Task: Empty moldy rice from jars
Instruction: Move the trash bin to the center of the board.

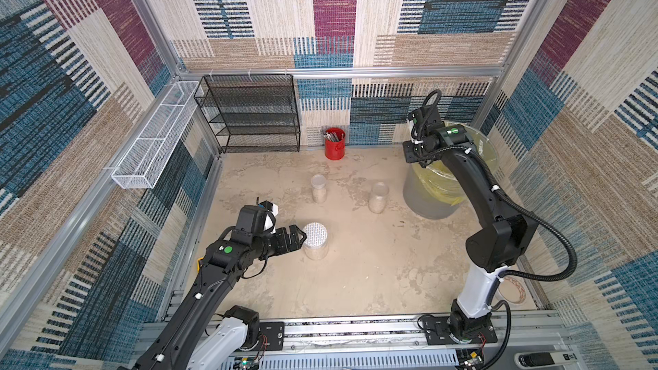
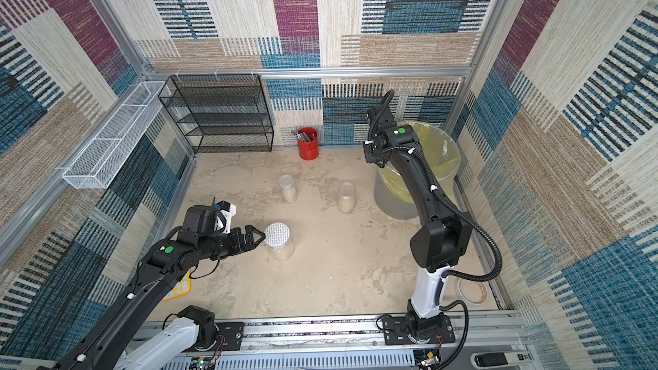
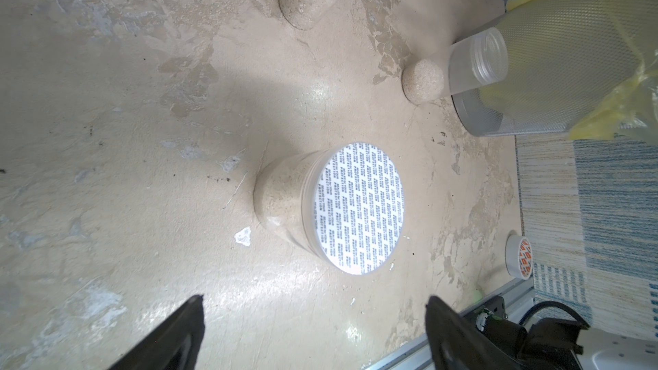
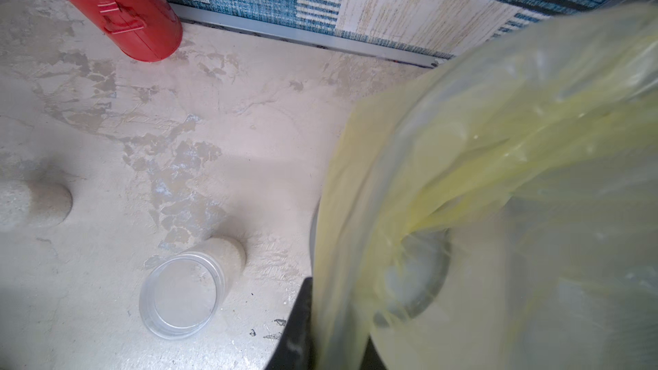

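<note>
Left wrist view looks past my left pincer (image 3: 315, 302), its two dark fingers (image 3: 174, 343) spread wide and empty, onto the wide jar (image 3: 281, 208) standing upright on the beige table (image 3: 106, 119), just ahead of the tips and apart from them. A white printed seal (image 3: 359, 208) covers its mouth, and pale rice (image 3: 274, 193) fills the clear wall below it. In both top views that pincer (image 1: 298, 238) (image 2: 255, 238) lies beside the jar, pointing at it. The two narrow jars (image 1: 318, 192) (image 1: 378, 201) stand farther back on the table, apart from each other, each with rice in its lower part; one stands near the grey bin (image 1: 423, 201), the other closer to the red cup (image 1: 334, 145) at the back wall. My right pincer (image 1: 416, 154) hangs at the bin's rim by the yellow liner (image 1: 439, 181). In the right wrist view the liner (image 4: 498, 137) drapes blurred across most of the frame, two dark fingertips show at its lower edge, and I cannot tell whether that pincer is closed or holding anything.
</note>
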`<state>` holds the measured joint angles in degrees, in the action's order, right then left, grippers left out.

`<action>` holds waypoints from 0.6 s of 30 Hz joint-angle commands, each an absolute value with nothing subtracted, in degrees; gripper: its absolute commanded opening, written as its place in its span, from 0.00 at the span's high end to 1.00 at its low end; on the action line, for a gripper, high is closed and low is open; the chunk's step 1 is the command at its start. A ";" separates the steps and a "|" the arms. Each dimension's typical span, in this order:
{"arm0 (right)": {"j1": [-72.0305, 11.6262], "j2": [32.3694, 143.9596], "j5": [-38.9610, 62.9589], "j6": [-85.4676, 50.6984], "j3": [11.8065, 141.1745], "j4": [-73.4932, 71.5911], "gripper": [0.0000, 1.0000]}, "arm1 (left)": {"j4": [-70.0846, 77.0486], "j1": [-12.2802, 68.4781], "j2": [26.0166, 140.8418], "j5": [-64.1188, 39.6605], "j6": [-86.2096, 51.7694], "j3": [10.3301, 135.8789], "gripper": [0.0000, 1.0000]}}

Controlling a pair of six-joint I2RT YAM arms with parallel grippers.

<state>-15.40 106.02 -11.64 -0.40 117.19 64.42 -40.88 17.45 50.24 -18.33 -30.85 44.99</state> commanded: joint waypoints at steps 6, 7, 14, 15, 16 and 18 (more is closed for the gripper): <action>-15.45 100.57 -9.01 -4.81 114.12 68.73 0.96 | -39.24 17.38 50.44 -18.52 -30.59 44.47 0.01; -15.59 99.66 -8.59 -5.48 112.99 68.90 0.97 | -39.15 17.40 50.51 -18.54 -30.67 44.47 0.01; -16.51 90.57 -6.65 -7.98 98.76 65.38 0.97 | -38.64 17.40 50.72 -20.12 -31.11 44.76 0.01; -16.65 89.70 -5.68 -7.95 97.19 64.98 0.97 | -38.67 17.40 50.50 -20.32 -31.11 44.80 0.02; -16.71 88.71 -4.12 -7.90 96.10 64.67 0.97 | -38.60 17.40 50.29 -20.53 -31.19 44.73 0.02; -17.69 86.49 -1.27 -8.28 93.83 63.45 0.96 | -38.76 17.40 49.60 -20.54 -31.45 44.54 0.02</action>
